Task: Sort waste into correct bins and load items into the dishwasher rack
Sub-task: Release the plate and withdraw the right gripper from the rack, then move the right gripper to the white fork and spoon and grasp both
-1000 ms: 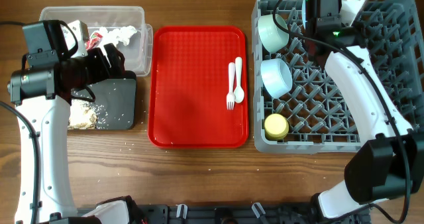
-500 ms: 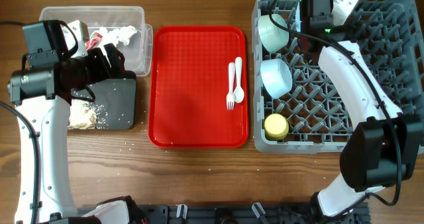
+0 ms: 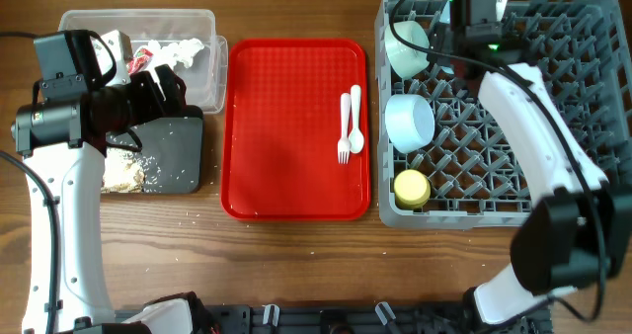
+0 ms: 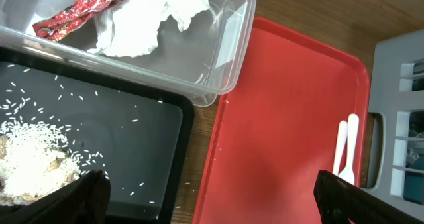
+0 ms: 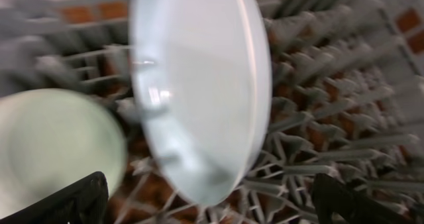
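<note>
Hovering at the far edge of the large square grey plastic dishwasher rack (image 3: 592, 38), with the jaws of the right gripper (image 5: 209, 184) spread wide and gripping nothing, dark tips at both lower corners of the wrist view. Faces, just beyond those tips, the pale blue round plate (image 5: 199, 85), on edge, tilted and blurred, apparently lodged among the upright pegs beside the pale green bowl (image 3: 407, 45). Cannot tell through the blur whether the rim sits between pegs or merely leans. Could go wrong right here: backing off with a tip clipping the rim would likely topple the plate onto that bowl or drag it out. Finds, along the rack's left side, the light blue bowl (image 3: 410, 122) and the small yellow cup (image 3: 412, 187) already loaded. Leaves the white plastic fork (image 3: 345, 122) and white plastic spoon (image 3: 355, 112) side by side on the flat red serving tray (image 3: 286, 146), not yet loaded; thin and flat, so liable to slide or lift together under a pinch. Holds the left gripper (image 4: 211, 184) with jaws equally wide and empty above the shallow black rectangular tray (image 4: 132, 144), beside the clear rectangular plastic tub (image 4: 228, 45). Shows the red crinkled wrapper (image 4: 83, 8) and crumpled white paper (image 4: 146, 25) in the tub, brownish-beige food scraps (image 4: 33, 161) in the black tray, and stray specks on the wooden bench (image 3: 296, 265).
</note>
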Motion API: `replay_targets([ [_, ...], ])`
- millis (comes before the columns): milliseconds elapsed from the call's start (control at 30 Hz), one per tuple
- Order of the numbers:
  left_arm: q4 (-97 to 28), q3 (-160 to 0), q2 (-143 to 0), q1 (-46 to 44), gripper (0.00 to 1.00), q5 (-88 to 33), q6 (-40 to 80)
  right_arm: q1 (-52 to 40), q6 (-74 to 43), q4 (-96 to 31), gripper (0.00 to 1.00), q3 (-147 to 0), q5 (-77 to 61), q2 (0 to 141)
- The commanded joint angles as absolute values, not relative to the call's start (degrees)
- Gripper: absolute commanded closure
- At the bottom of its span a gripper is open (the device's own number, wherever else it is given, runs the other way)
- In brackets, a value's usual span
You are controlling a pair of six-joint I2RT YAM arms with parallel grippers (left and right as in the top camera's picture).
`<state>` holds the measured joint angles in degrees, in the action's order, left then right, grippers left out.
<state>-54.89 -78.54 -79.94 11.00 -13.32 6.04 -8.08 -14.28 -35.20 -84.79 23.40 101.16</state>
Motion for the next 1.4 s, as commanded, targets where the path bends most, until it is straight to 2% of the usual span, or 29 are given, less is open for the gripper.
replay_targets([
  [0,-54.7,-79.0,-80.3,11.4,0.0,-13.2,4.9,-8.2,-12.2,-34.4,0.0,-86.3,11.1,91.6],
  [67,-54.7,-79.0,-80.3,11.4,0.0,-13.2,4.9,-8.2,-12.2,-33.9,0.0,-86.3,5.2,89.4],
  [200,-54.7,-79.0,-80.3,11.4,0.0,-13.2,4.9,-8.4,-12.3,-32.6,0.0,-86.1,-20.1,87.8],
  [267,-54.7,-79.0,-80.3,11.4,0.0,-13.2,4.9,-9.7,-15.6,-31.5,0.02,-85.4,-25.1,88.8],
  [367,-54.7,-79.0,-80.3,11.4,0.0,-13.2,4.9,-13.0,-18.7,-32.1,0.11,-84.8,-21.8,91.0],
  [400,-54.7,-79.0,-80.3,11.4,0.0,-13.2,4.9,-16.8,-20.5,-33.7,0.14,-84.8,-15.9,93.3],
  [533,-54.7,-79.0,-80.3,11.4,0.0,-13.2,4.9,-24.1,-23.2,-37.4,0.18,-84.9,-4.1,97.2],
  [667,-54.7,-79.0,-80.3,11.4,0.0,-13.2,4.9,-28.2,-24.3,-41.4,0.21,-86.2,1.6,101.3],
  [1067,-54.7,-79.0,-80.3,11.4,0.0,-13.2,4.9,-29.1,-24.5,-53.4,0.21,-96.8,1.0,119.3],
  [1367,-54.7,-79.0,-80.3,11.4,0.0,-13.2,4.9,-28.9,-28.7,-53.6,0.23,-96.8,1.1,122.0],
])
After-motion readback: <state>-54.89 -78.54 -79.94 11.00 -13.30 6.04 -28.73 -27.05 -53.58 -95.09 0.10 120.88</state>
